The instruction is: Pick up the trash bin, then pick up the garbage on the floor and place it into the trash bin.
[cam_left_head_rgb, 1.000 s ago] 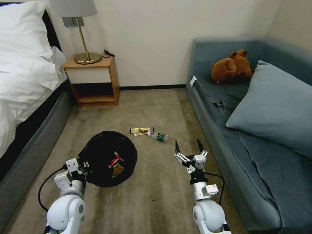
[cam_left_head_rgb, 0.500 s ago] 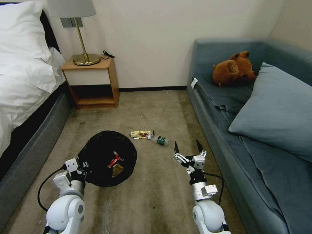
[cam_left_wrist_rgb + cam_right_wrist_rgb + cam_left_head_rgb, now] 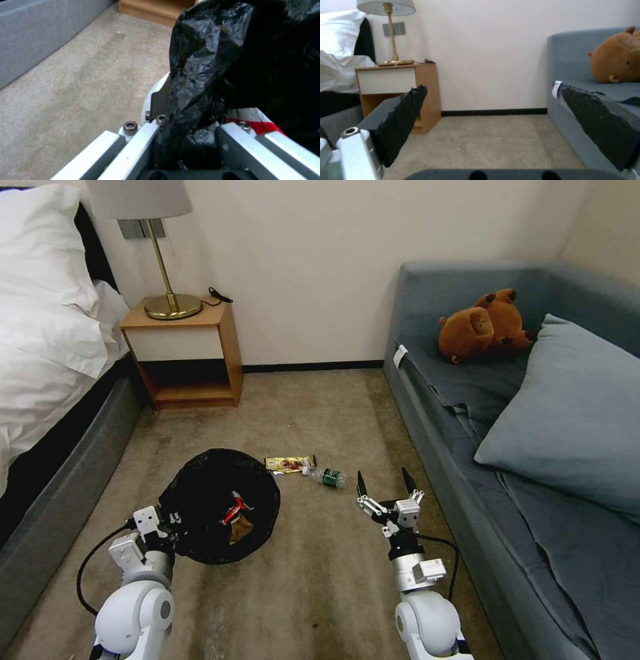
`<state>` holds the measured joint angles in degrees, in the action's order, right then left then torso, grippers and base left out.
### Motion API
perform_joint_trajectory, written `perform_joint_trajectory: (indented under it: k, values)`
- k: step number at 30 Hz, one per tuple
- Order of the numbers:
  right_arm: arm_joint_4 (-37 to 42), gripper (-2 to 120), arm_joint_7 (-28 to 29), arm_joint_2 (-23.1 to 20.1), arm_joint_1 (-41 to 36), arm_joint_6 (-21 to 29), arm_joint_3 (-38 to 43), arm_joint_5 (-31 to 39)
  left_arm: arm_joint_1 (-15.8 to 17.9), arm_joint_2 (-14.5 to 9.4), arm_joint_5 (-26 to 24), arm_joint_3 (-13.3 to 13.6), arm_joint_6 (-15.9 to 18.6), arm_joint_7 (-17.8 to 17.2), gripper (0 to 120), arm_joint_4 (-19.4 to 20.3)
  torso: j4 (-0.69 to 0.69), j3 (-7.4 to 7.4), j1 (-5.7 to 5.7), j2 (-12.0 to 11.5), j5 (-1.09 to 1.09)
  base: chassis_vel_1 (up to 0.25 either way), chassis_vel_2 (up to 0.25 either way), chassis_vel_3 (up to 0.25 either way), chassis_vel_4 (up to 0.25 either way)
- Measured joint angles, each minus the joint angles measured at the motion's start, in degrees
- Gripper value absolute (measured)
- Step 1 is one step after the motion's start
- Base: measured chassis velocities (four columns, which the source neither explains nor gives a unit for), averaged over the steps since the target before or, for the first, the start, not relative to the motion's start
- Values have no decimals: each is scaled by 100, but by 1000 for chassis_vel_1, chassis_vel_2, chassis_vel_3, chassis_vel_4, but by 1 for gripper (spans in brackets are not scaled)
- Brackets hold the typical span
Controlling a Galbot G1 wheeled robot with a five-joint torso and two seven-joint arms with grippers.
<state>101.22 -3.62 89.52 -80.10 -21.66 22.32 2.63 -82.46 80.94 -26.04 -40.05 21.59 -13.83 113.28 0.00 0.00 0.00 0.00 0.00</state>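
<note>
While the trash bin (image 3: 220,505) hangs lower left of the head frame, black liner out, the left gripper (image 3: 167,521) is clamped on its near rim. Red-white wrapper (image 3: 235,509) and tan scrap (image 3: 241,528) sit inside. Snack bar wrapper (image 3: 289,464) and small bottle (image 3: 325,477) lie on the carpet (image 3: 320,580) just beyond, centre frame. Right gripper (image 3: 384,485) hovers right of centre near the bottle, fingers spread, empty.

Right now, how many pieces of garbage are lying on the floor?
2: a snack wrapper and a small bottle beside it, between the trash bin and the open right claw. More could hide behind the bin.
</note>
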Motion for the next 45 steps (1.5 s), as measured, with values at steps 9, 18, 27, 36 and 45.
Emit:
perform_joint_trajectory:
  k: [9, 18, 27, 36, 45]
  values:
    - [-29, 100, 3, 4, -7, -14, -10, -9, -7, 37, -5, -28, -5, -6, 1, 7, 0, 0, 0, 0, 0, -80, 86, 70, -84]
    - [-77, 100, 10, -19, -6, -19, -57, -30, 4, 87, -5, -10, -8, -6, 1, 7, 0, 0, 0, 0, 0, -76, 68, 75, -77]
    - [-184, 100, 14, 12, -15, -25, -142, -121, 2, 91, -20, -3, -8, -6, 1, 13, 0, 0, 0, 0, -3, -84, 82, 80, -79]
    - [-261, 100, 35, -25, 113, 19, -259, -165, 12, 74, -28, -20, -8, -5, 1, 16, 0, 0, 0, 0, 2, -82, 75, 84, -70]
    - [-453, 100, 27, -50, 146, 3, -306, -209, 49, 116, -23, 5, 30, -6, 1, 49, 0, 0, 0, 0, 1, -83, 80, 79, -81]
